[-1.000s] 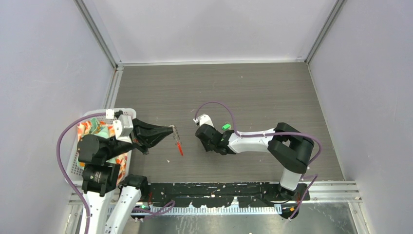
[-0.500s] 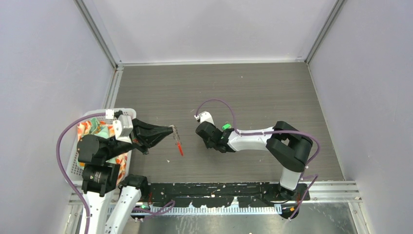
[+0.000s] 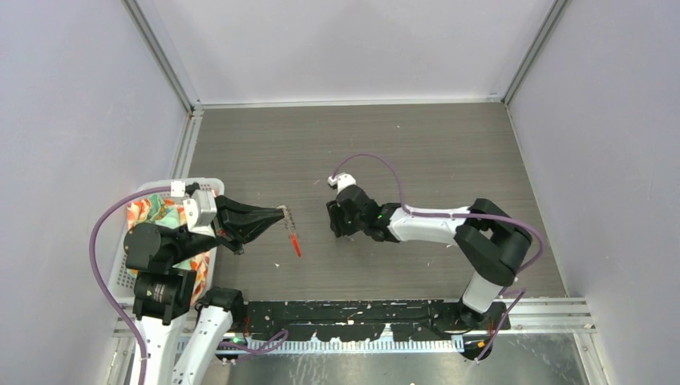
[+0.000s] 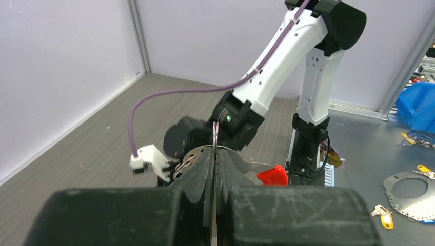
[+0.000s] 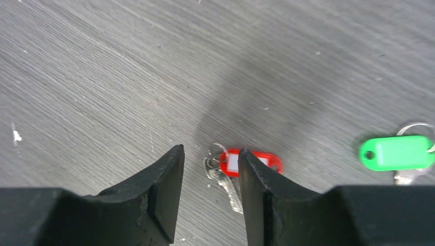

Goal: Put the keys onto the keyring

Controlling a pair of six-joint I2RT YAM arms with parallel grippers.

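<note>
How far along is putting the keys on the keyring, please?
Done: the left gripper is shut on the keyring, holding it up. In hand: the open right gripper hangs over the red-tagged key on the table. Left: gripping it, threading it, then the green-tagged key lying beside it.

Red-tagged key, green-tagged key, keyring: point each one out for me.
red-tagged key point(image 5: 230, 163), right wrist view, on its tag's white label
green-tagged key point(image 5: 397, 152), right wrist view, on its green tag
keyring point(image 3: 295, 241), top external view, on its red strip
</note>
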